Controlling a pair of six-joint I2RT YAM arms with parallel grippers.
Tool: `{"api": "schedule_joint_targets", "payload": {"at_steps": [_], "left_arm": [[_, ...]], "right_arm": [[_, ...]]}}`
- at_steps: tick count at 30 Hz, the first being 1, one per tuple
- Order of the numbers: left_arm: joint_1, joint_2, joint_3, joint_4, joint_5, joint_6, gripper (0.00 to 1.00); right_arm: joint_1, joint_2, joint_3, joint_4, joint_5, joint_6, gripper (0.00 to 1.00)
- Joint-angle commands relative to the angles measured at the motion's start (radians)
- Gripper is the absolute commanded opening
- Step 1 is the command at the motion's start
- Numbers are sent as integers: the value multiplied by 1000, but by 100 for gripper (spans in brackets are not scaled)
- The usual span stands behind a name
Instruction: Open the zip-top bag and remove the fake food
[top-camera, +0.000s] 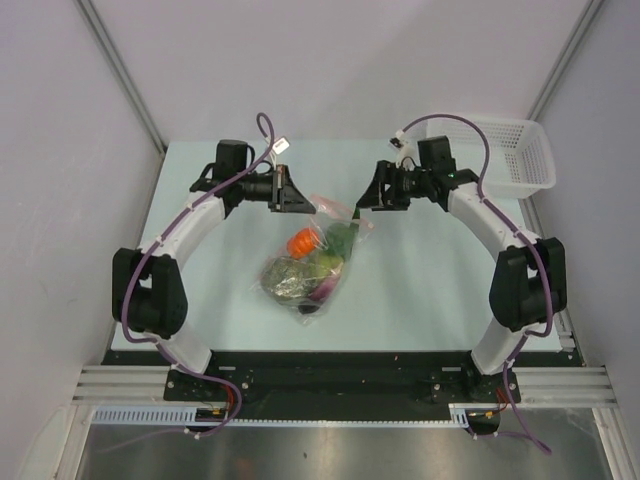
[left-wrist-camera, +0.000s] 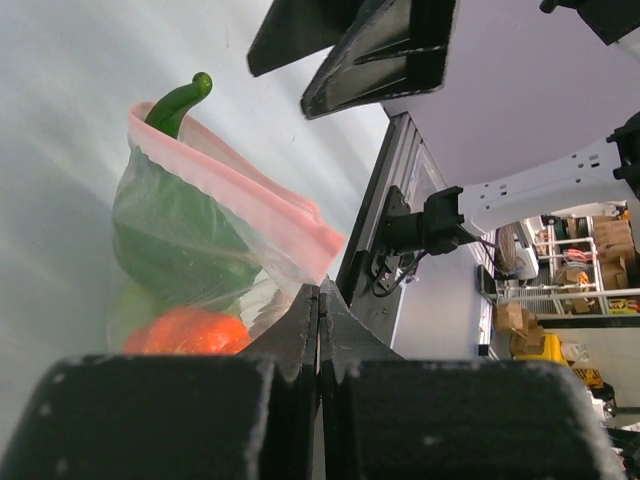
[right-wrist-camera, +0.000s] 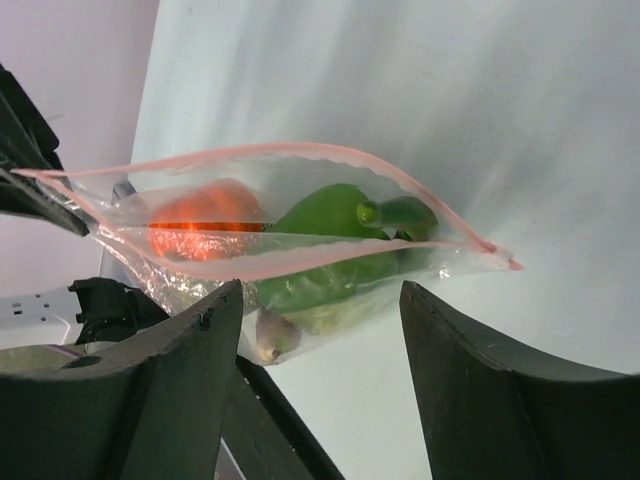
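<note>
Plain grey-white walls (top-camera: 330, 70) close in a pale green table (top-camera: 430, 290), with a white plastic mesh basket (top-camera: 520, 150) at its far right corner. The clear, crinkly zip-top bag (top-camera: 318, 262) lies around the middle of the table. Its closed bottom points toward the near edge and its mouth is lifted toward the far edge, between the two arms.

The fake food is inside the bag: an orange-red ball (right-wrist-camera: 205, 220), a dark green pepper (right-wrist-camera: 330, 215) whose stem pokes out past the rim, and paler green pieces beneath.

The left gripper (left-wrist-camera: 319, 300) is fully closed, pinching the bag's edge at the left end of the thin pink-red zip strip (left-wrist-camera: 240, 185). The right gripper (right-wrist-camera: 320, 290) has its jaws spread wide and grips nothing.

In the right wrist view the mouth gapes as a flat lens straight ahead of those spread jaws. Its long axis runs crosswise from the pinched left end to the free right end. The right arm is the nearer one to that free end, so it looks best placed for the next move, either taking the loose lip or reaching in for the pepper
</note>
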Motion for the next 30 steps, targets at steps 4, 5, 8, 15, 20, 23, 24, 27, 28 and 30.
{"api": "schedule_joint_targets", "payload": {"at_steps": [4, 5, 8, 15, 20, 23, 24, 27, 28, 30], "left_arm": [[-16, -77, -2, 15, 63, 12, 0], [-22, -80, -4, 17, 61, 10, 0], [-35, -91, -13, 17, 57, 6, 0], [-58, -120, -35, 26, 38, -5, 0], [-78, -136, -30, 18, 29, -7, 0], [-85, -146, -30, -3, 21, 0, 0], [-87, -159, -31, -9, 18, 3, 0], [-89, -178, -41, -32, 12, 16, 0], [-89, -185, -42, -51, 0, 23, 0], [-89, -194, -45, -60, -15, 36, 0]], "right_arm": [[94, 47, 143, -86, 130, -97, 68], [98, 50, 148, -83, 162, -114, 69], [107, 53, 141, -40, 219, -171, 72], [140, 16, 60, 85, 96, -459, 73], [146, -1, 5, 68, -46, -682, 76], [158, 1, 10, 33, -85, -764, 77], [158, -4, -3, 39, -86, -771, 77], [157, -16, -18, 75, -106, -768, 73], [155, -16, -15, 81, -103, -760, 70], [153, -18, -10, 91, -100, -712, 36]]}}
